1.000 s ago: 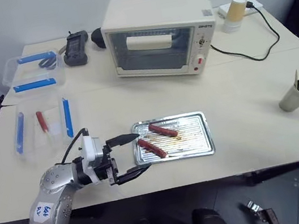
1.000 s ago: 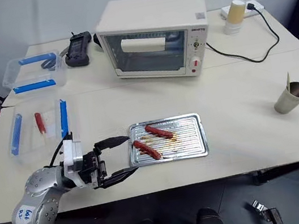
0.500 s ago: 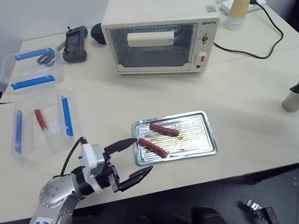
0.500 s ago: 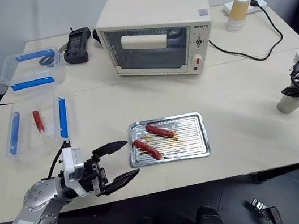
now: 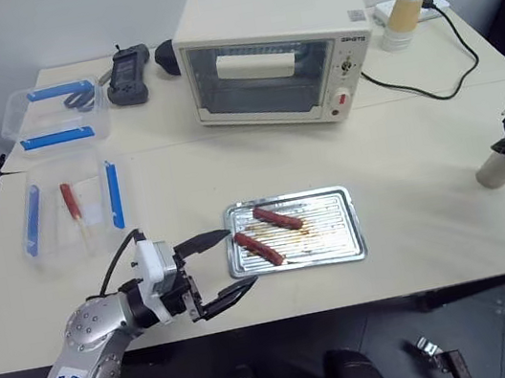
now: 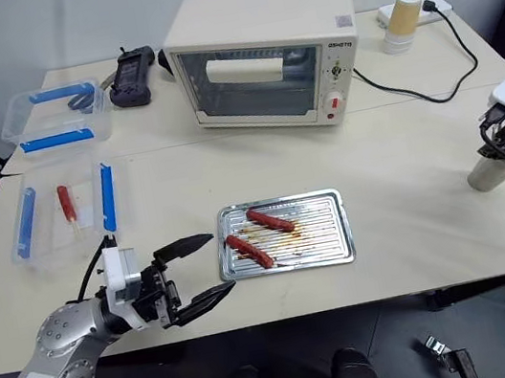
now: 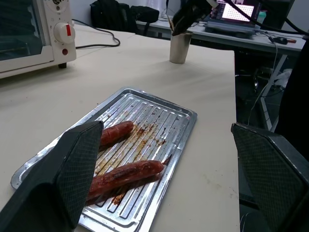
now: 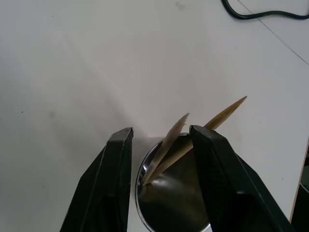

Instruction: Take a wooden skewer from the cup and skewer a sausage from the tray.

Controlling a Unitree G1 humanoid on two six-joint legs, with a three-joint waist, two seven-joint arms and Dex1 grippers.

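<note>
Skewers (image 8: pixel 169 145), thin, light and easily snapped, lean in the cup (image 8: pixel 174 203) near the table's right edge. Our right end effector (image 8: pixel 161 137) straddles them, half-spread, not pinching; we'd grip mid-shaft. Left end effector (image 5: pixel 222 267) gapes wide.

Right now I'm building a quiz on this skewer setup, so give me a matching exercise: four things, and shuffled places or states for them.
Things:
1. sausages
2. cup
3. left tool
4. thin red piece

Places or states:
A. in a clear box with blue clips
B. under the right tool, two wooden skewers leaning inside
C. lying on the metal tray
D. open, near the tray's end

Pairs: 1-C, 2-B, 3-D, 4-A
</note>
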